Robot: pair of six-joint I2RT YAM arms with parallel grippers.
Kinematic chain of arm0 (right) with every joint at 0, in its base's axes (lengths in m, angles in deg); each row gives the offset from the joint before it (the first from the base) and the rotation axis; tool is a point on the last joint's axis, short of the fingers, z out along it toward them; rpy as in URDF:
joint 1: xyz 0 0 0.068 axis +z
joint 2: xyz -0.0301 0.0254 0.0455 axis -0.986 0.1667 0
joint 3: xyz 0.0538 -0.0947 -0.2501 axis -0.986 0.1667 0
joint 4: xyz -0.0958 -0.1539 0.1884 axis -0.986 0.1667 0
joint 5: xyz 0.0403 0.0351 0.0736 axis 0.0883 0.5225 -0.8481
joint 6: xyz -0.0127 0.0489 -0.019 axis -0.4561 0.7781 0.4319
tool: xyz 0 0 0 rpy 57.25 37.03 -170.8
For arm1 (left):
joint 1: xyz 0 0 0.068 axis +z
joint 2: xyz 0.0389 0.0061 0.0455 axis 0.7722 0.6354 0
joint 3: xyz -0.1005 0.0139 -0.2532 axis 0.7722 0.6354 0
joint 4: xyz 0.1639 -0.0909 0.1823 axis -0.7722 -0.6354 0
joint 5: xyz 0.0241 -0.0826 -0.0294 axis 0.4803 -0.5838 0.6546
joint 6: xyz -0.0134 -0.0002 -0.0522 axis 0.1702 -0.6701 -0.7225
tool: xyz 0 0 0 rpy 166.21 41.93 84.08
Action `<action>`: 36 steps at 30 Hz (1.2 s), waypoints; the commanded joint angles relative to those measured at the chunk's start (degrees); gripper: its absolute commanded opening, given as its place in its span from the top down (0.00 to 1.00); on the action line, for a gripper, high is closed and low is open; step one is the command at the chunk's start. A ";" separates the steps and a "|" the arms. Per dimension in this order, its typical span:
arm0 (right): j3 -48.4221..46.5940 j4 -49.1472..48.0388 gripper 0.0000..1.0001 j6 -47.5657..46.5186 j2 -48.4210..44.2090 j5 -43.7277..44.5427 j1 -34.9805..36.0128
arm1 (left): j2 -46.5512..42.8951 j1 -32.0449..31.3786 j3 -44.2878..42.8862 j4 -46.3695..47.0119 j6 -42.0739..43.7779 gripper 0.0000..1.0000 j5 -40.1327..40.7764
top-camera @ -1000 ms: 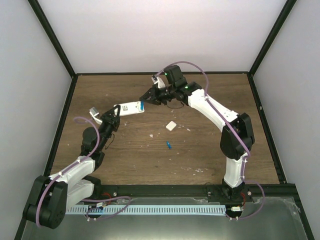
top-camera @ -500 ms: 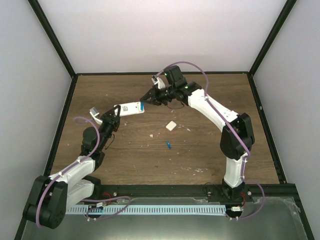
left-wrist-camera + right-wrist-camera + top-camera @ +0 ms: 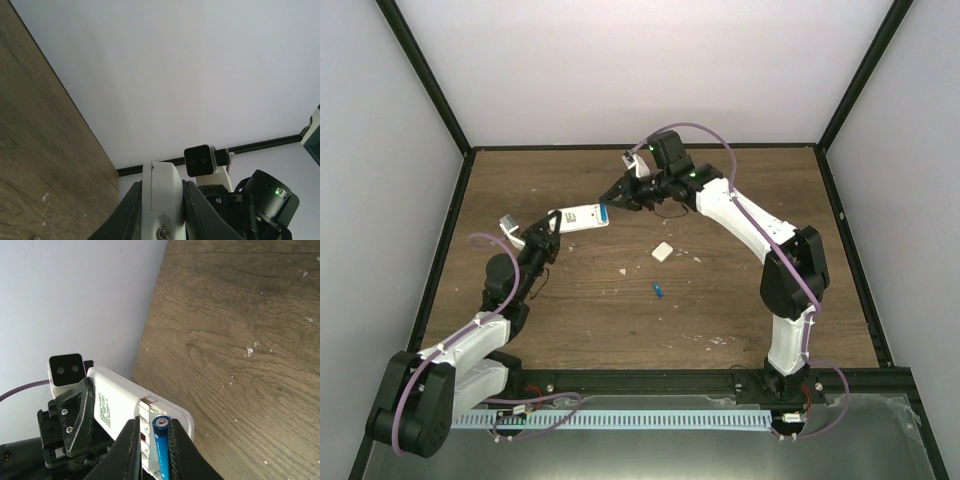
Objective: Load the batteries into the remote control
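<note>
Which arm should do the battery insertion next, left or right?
Right. The right gripper holds a blue battery at the remote control's open compartment; the left gripper clamps the remote control's other end, steadying it.

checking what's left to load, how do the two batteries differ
The held battery is pinched in the right gripper; the loose battery lies on the table. The held one is at the open end of the remote; the loose one is near the white cover. Both are blue.
</note>
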State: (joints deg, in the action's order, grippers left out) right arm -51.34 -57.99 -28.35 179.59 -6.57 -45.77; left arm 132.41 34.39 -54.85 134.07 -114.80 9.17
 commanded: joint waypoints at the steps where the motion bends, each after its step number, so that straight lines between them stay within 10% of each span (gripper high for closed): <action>1: -3.29 -0.44 0.91 -0.82 -1.51 -0.75 0.26 | 0.06 -0.19 0.03 1.45 0.17 1.00 0.30; 13: -3.80 2.02 0.79 -1.37 -3.47 4.94 -0.48 | -0.56 -0.22 0.92 3.17 -2.98 1.00 1.08; 36: -3.03 -3.14 0.58 11.37 0.82 -10.09 -2.60 | -1.59 -0.18 2.92 10.29 -7.80 1.00 -1.41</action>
State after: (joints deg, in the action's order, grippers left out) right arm -52.18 -59.97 -18.32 179.19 -13.76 -48.51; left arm 131.58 34.39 -52.19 139.60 -121.75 8.65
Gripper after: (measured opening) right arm 0.422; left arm 0.169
